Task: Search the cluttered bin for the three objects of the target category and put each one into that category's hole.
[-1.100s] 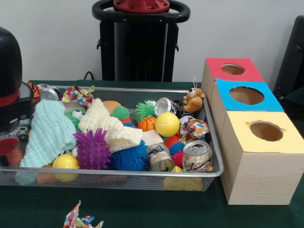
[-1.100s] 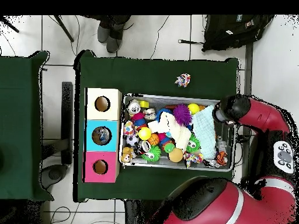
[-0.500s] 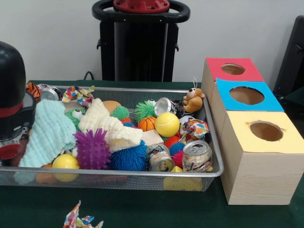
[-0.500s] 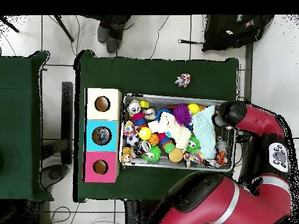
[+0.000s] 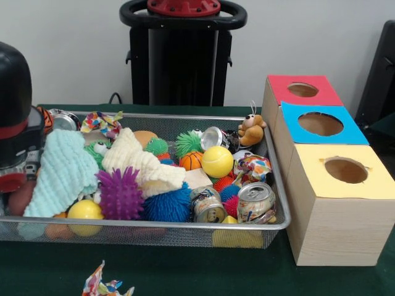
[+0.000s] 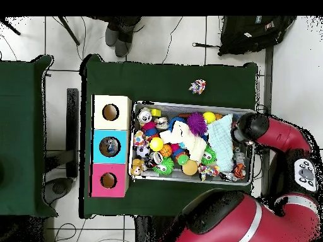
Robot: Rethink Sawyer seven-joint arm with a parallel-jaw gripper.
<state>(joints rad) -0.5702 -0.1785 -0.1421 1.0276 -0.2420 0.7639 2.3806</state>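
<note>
Clutter fills the silver wire-mesh bin (image 5: 154,233) standing on the green-clothed desk (image 5: 185,277). At the bin's left end in the front view, the red and black arm's end effector (image 5: 15,166) hangs low over the contents, just beside the pale mint knitted cloth (image 5: 62,172); its tips are hidden behind the black housing, so I cannot tell whether they are spread or closed, or whether they hold anything. From overhead the arm's black wrist (image 6: 249,126) sits over the bin's end farthest from the boxes.

Inside the bin lie a cream knitted cloth (image 5: 139,163), a purple spiky ball (image 5: 119,196), a blue spiky ball (image 5: 170,206), a smooth yellow ball (image 5: 217,161), a small orange basketball (image 5: 191,160), a green spiky ball (image 5: 187,143) and a second yellow ball (image 5: 85,211) against the front wall. Two dented drink cans (image 5: 208,205) (image 5: 255,202) stand near the front right corner, and a third can (image 5: 213,137) lies tilted farther back. A small brown plush bear (image 5: 251,129) leans in the back right corner.

Right of the bin, touching one another in a row, stand three wooden boxes with round holes: yellow-topped (image 5: 345,169), blue-topped (image 5: 320,123) and red-topped (image 5: 302,90). A crumpled multicoloured wrapper (image 5: 105,286) lies on the desk in front of the bin.
</note>
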